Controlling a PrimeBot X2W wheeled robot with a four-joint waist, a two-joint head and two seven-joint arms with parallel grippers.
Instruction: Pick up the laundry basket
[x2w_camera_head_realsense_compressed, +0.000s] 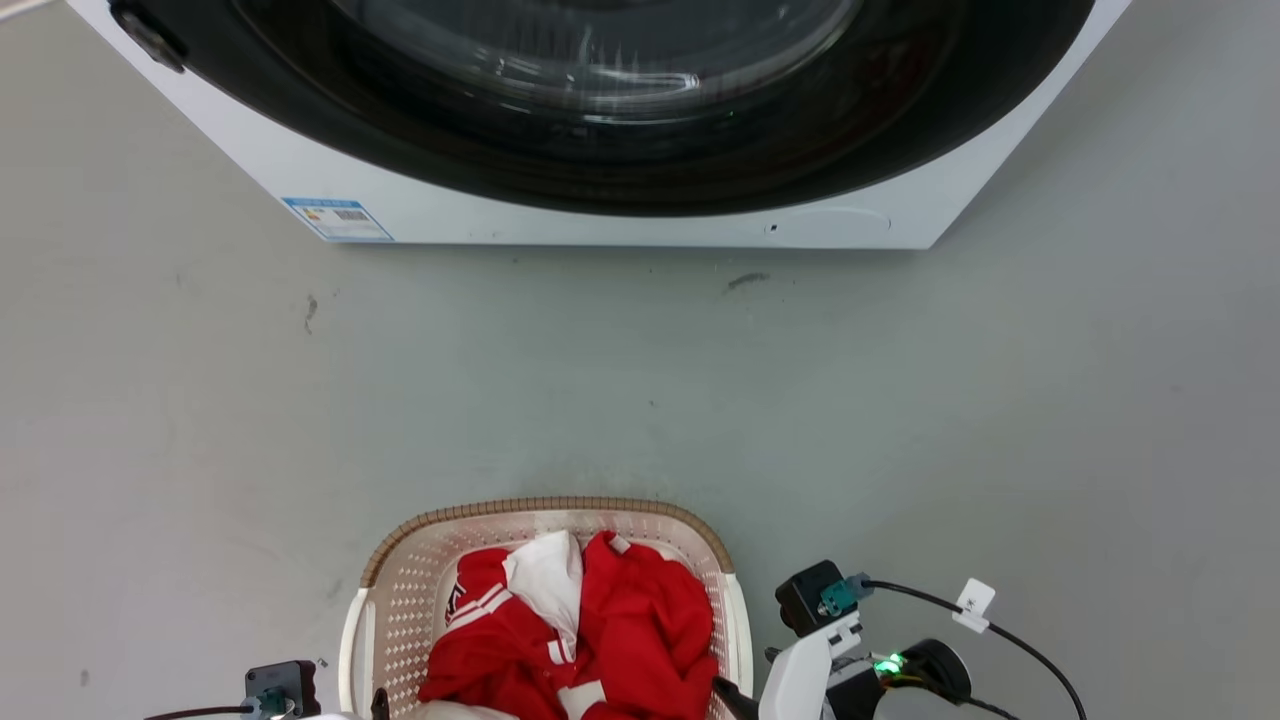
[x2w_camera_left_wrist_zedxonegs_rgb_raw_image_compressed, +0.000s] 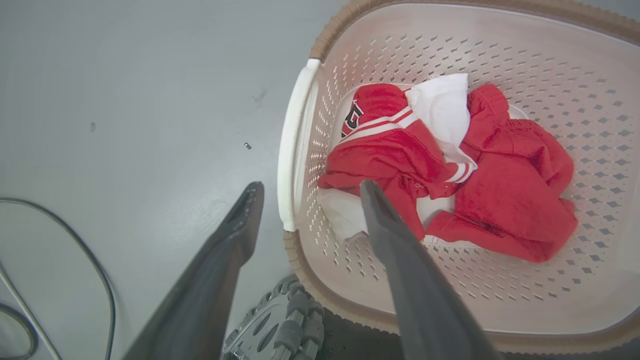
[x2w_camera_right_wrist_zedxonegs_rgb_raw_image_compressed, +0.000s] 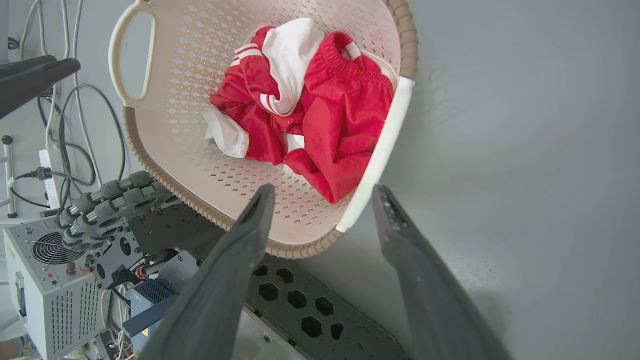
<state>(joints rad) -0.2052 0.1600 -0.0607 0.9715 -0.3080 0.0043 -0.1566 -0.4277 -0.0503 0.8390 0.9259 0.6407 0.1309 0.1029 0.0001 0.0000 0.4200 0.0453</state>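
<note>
Left gripper and right gripper, both spread, seemingly straddle the one laundry basket's two handles.

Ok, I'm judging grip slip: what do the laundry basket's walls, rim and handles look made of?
The laundry basket walls: likely moulded plastic, cream, slight sheen, regular holes. Its brown rim: woven-look texture, probably plastic, though real weave isn't excluded. Its white handle: smooth, semi-gloss, likely plastic.

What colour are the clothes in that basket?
The clothes are red and white; left wrist view shows them best.
</note>
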